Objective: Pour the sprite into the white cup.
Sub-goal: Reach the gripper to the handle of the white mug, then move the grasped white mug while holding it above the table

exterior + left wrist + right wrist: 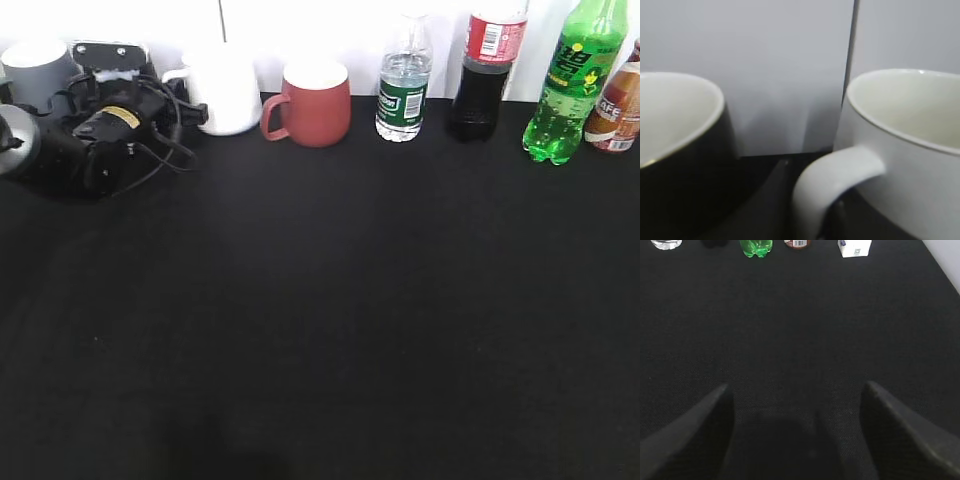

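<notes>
1. Sprite bottle [575,90]: tall green plastic, upright toward the right of the back row on the black table [330,330]; nothing touching it. Base also seen at top edge of the R wrist view [756,247].
2. White cup [222,90]: glossy white mug, upright at the back, left of centre, loop handle pointing left toward the arm. Close-up in the L wrist view [905,150], handle [832,185] toward cam, inside looks empty.
3. Sprite and white cup are well apart, w/ 3 items between them in the row.
4. Left gripper [190,108]: black arm w/ cables lies low at back left, tip just beside the cup's handle side. Fingers only dimly seen in its wrist view, and too dark and cluttered in the ext view, but the jaws are nearly shut, closing on the cup's handle.
5. Right gripper [797,435]: two dark fingers [695,440] spread wide over bare black cloth, nothing between them. The arm is not in the ext view.
6. Grey mug [38,72]: back left corner behind the left arm; in the L wrist view a separate black mug's dark wall and pale inside fill the left side [675,165], near the white cup.
7. Reddish-brown mug [312,103]: just right of the white cup, handle left.
8. Small clear water bottle [404,85], green label, right of that mug.
9. Dark cola bottle [482,75], red label, between water bottle and sprite.
10. Brown-label bottle [615,110]: just beside the sprite on its right, cut by frame edge.
11. Small white carton [855,247] at top of the R wrist view, right of the brown bottle.
</notes>
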Robot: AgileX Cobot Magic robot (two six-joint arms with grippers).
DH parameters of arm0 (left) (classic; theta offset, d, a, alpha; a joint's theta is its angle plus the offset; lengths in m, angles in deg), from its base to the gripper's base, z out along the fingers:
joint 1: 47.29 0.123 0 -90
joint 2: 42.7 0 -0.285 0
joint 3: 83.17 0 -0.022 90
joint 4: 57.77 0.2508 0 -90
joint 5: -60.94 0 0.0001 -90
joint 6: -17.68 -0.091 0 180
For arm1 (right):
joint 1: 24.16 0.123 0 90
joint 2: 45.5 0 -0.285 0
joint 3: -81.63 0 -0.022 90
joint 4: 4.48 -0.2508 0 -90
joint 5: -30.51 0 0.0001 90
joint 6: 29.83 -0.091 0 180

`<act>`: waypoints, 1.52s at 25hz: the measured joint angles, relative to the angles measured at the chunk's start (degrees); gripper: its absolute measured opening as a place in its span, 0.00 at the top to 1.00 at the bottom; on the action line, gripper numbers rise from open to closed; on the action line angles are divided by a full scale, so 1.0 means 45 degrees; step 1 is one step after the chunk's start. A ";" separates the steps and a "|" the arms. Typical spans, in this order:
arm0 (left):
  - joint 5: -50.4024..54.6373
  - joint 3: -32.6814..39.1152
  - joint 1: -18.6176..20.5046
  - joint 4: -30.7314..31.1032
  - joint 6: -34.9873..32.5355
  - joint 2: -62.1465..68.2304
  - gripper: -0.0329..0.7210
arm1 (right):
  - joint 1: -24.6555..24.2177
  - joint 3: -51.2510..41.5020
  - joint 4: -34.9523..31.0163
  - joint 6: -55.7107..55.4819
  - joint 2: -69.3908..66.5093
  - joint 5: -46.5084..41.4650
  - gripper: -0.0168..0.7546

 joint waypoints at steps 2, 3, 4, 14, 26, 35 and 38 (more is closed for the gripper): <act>-0.0089 0.0000 0.0000 0.0085 -0.0049 0.0000 0.90 | 0.0000 0.0000 0.0000 0.0000 0.0000 0.0000 0.22; -0.0225 0.0000 0.0000 0.0175 -0.0114 0.0025 0.91 | 0.0000 0.0000 0.0000 0.0000 0.0000 0.0000 0.22; -0.0631 0.0012 0.0000 0.0175 -0.0197 0.0106 0.91 | 0.0000 0.0000 0.0000 0.0000 0.0000 0.0000 0.22; -0.4111 0.4490 -0.0041 -0.0244 -0.0315 -0.3756 0.91 | 0.0000 0.0000 0.0000 0.0000 0.0000 0.0000 0.22; -0.0140 0.8921 -0.1277 0.0175 -0.0304 -1.2380 0.91 | 0.0000 -0.1430 -0.0400 0.0000 -0.3253 1.1257 0.22; 0.0100 0.8921 -0.1277 0.0243 -0.0304 -1.2380 0.91 | -0.0003 -0.1805 -0.0479 0.0000 -1.4761 2.3870 0.22; 0.0108 0.8921 -0.1277 0.0243 -0.0304 -1.2380 0.91 | -0.0003 -0.1600 -0.0479 0.0000 -1.8386 2.6335 0.22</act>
